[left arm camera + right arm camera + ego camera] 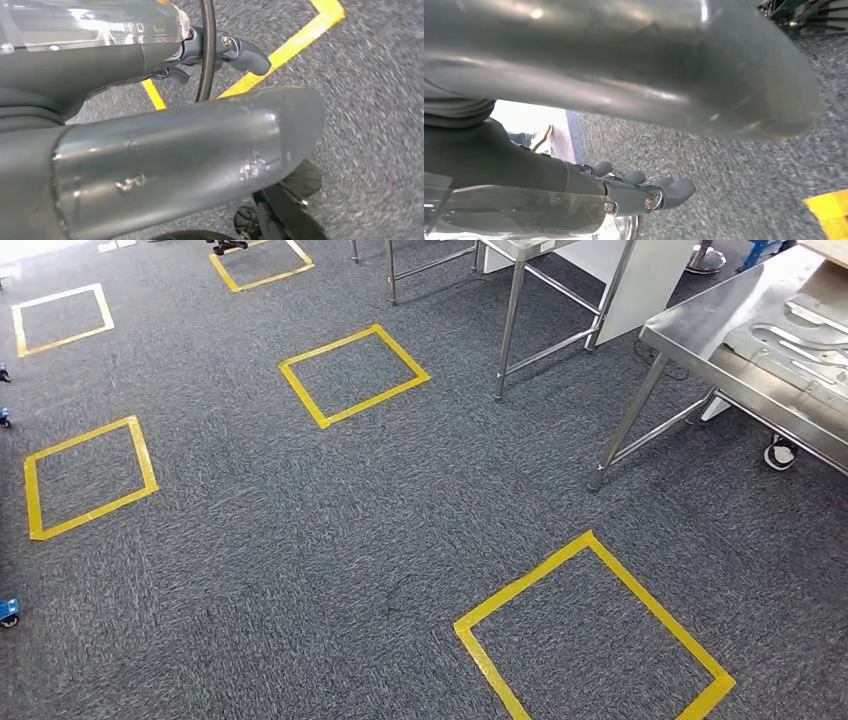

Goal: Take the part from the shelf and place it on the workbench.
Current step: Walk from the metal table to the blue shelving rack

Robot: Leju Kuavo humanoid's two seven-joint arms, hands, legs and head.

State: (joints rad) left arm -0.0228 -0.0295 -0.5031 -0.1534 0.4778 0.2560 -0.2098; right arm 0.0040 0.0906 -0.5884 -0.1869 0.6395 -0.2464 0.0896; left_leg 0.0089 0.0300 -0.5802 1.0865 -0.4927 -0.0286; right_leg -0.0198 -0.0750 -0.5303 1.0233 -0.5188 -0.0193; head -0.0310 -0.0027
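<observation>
Both hands hang over carpet, finger state indeterminate; the workbench [700,325] lies ahead-right, nearer the right hand [644,192].

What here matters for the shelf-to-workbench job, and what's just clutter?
Job:
- steel workbench, far right
- left hand, with a thin dark loop at its fingers; can't tell if that's the part
- right hand

Lying about:
- yellow tape squares on the carpet
- second steel table
- flat metal plates on the workbench

Grey carpet [300,540] with yellow tape squares [592,630]; steel tables [700,330] at right.
</observation>
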